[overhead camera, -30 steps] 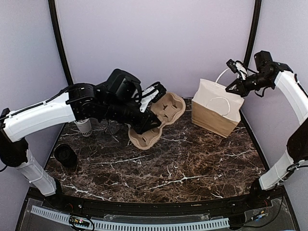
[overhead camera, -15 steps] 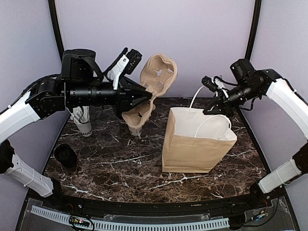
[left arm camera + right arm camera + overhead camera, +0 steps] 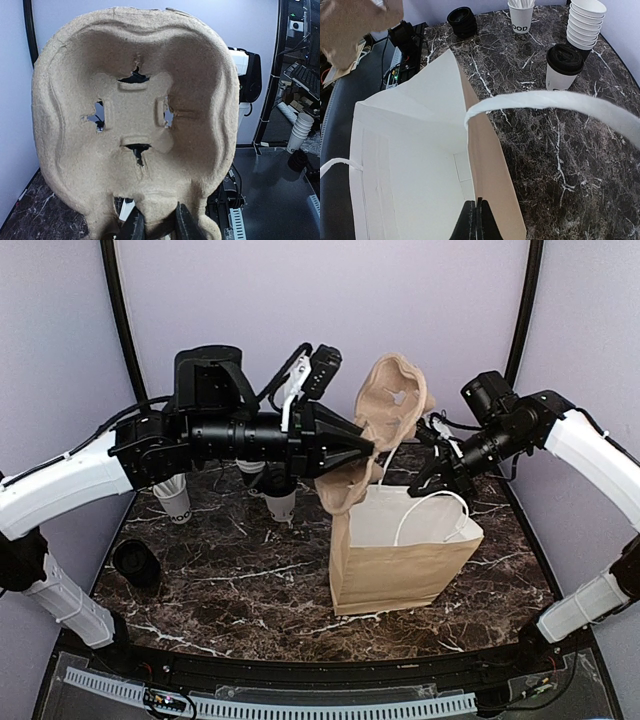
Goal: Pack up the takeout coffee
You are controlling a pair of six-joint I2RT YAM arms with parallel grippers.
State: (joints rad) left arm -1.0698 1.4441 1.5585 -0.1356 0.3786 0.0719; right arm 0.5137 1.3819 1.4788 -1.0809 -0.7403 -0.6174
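The takeout coffee is one small white cup on the dark stone table. In the top view it stands under the left arm, outside the bag, and the arm hides its top. In that view the left gripper holds a brown cup tray up on its edge, over the open top of the brown paper bag. The bag stands upright on the table. The right gripper is at the far rim of the bag, beside a white handle. In the left wrist view the cup tray fills most of the picture. The left gripper pinches its narrow middle between two black fingers. In the right wrist view the right gripper is squeezed tight on the top edge of the brown paper bag, which is white inside. The takeout coffee shows its black lid here. It stands on the table apart from the bag, just beside a stack of white cups. A cup of white sticks and a pile of black lids stand farther back.
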